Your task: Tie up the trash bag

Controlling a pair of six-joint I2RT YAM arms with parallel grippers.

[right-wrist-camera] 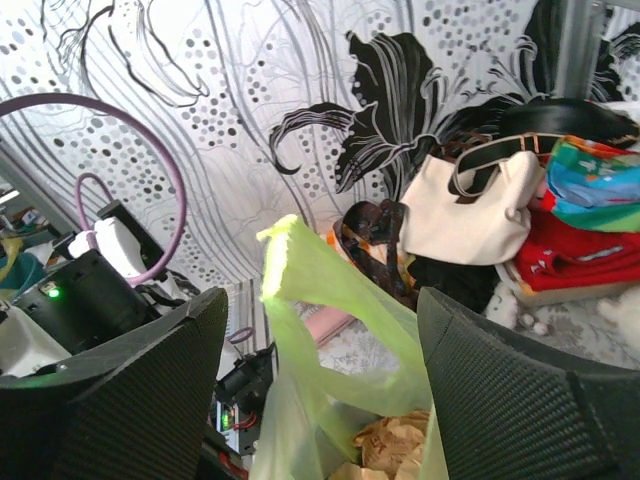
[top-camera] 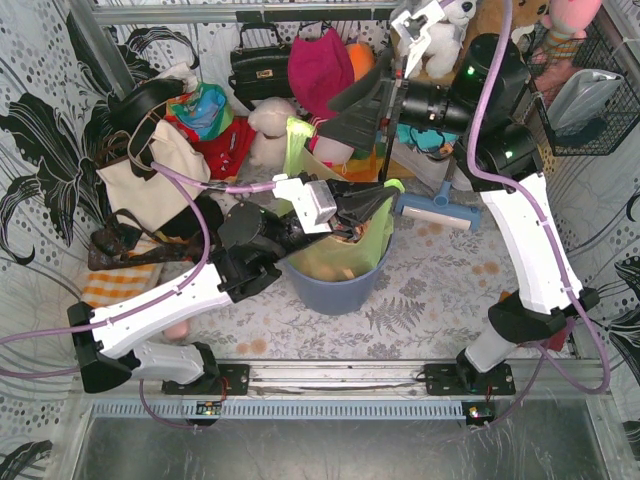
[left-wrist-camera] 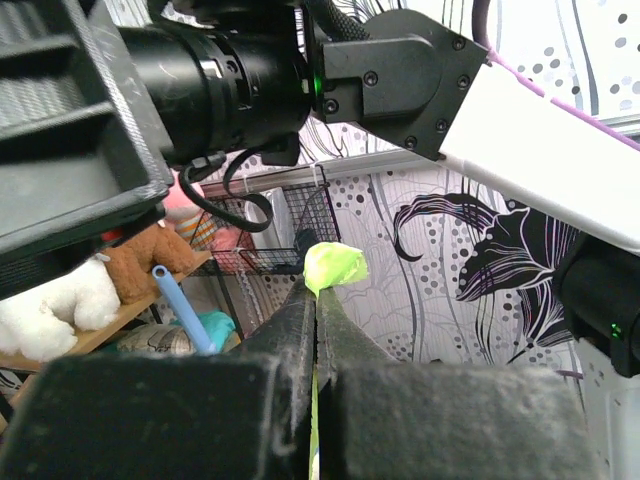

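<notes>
Left gripper [top-camera: 385, 203] is closed on the bag [top-camera: 368, 245]. In the left wrist view its 2 fingers [left-wrist-camera: 290, 330] are pressed together, and 1 small bunch of the light-green plastic comes out just above their tips. Seen from the top camera, this gripper is over the far right part of the rim of the bin [top-camera: 330, 292], and it holds that side of the bag up.

Right gripper [top-camera: 350, 110] is open, with its 2 fingers [right-wrist-camera: 150, 390] wide apart. It is beyond the bin and higher than the left gripper. In the right wrist view 1 loose flap of the bag stands up between the 2 fingers. If the plastic touches the fingers lower down, I cannot tell.

There is 1 bag and 1 bin. The bag sits inside the bin, and its mouth rises above the rim. Crumpled tan paper [right-wrist-camera: 385, 440] shows in it; the number of pieces I cannot count. The bin is round and blue-grey and stands on the table [top-camera: 430, 300], about in the middle between the 2 arms.

Right of the bin, a little beyond it, lies 1 blue and white roller [top-camera: 440, 210]. Left of the bin and beyond it is 1 cream tote [top-camera: 150, 175]. Farther beyond the bin is 1 black handbag [top-camera: 260, 65]. Left of the bin, near the left arm, lies 1 orange striped cloth [top-camera: 110, 287].
</notes>
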